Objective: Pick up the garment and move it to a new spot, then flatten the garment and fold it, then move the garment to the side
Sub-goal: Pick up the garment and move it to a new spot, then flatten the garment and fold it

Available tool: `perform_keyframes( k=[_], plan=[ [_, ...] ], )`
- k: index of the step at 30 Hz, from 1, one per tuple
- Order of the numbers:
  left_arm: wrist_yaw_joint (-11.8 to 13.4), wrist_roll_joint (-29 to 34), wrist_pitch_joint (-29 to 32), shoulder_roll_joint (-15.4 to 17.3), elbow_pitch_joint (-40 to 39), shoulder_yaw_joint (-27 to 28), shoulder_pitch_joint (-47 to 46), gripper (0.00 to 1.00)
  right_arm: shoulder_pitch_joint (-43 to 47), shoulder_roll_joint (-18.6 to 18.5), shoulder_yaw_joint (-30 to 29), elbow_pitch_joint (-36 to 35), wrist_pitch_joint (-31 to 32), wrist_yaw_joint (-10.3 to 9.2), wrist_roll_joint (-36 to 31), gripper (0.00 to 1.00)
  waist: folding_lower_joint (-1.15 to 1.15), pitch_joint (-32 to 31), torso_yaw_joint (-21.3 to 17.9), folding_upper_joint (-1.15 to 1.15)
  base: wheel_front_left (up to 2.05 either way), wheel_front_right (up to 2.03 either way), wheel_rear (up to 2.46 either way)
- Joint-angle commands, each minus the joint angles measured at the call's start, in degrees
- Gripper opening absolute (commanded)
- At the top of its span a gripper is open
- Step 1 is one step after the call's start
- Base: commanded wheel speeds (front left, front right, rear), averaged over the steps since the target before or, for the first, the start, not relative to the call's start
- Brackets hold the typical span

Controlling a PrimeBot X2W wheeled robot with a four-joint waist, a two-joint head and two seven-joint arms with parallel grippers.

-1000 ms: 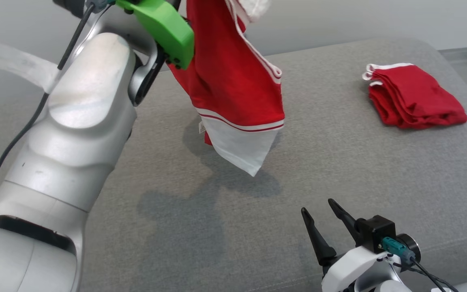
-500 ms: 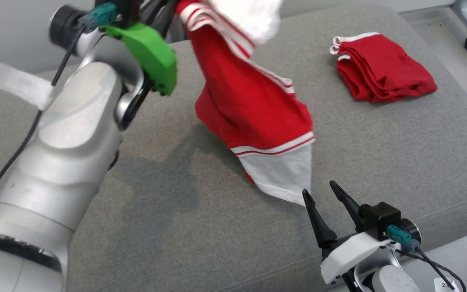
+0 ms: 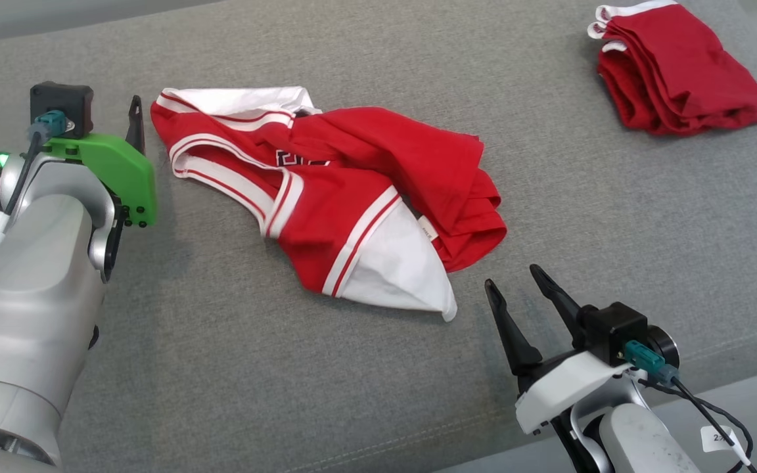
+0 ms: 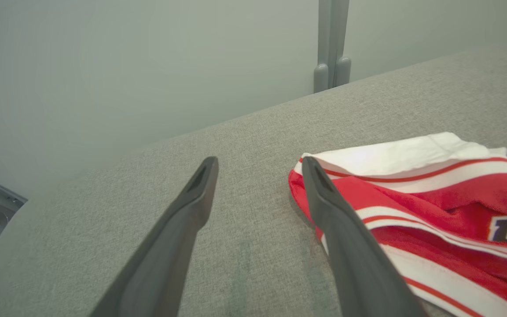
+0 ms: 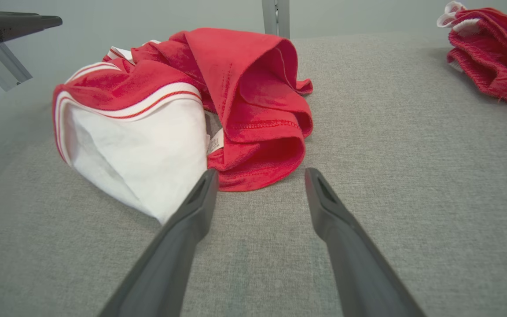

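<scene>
Left gripper just released, wide like right gripper; red-and-white jersey dropped crumpled on grey cushion; flattening next.

The grey cushion bears a crumpled red-and-white jersey just ahead of the right gripper, a folded red garment well beyond it.
</scene>
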Motion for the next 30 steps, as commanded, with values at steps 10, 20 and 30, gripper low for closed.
perform_keyframes(
  k=[10,20,30],
  plan=[
    [-4.28,-4.43,-0.17,-5.60,2.76,1.21,3.39,1.00,0.40,-0.07,-1.77,1.21,0.01,-0.06,-0.31,1.00,0.00,-4.13,6.33,0.00,0.00,0.00,0.00],
    [-7.62,-5.93,-0.90,-10.97,-1.50,-1.24,11.72,1.00,2.83,-0.07,-3.24,0.92,0.67,-0.06,-0.61,1.00,0.00,-8.86,7.75,0.00,0.00,0.00,0.00],
    [-6.30,-3.34,-0.99,-12.55,-11.21,-6.75,20.16,1.00,5.19,-0.06,-5.24,0.27,0.99,-0.06,-0.87,1.00,0.00,-10.01,5.52,0.00,0.00,0.00,0.00]
  ],
)
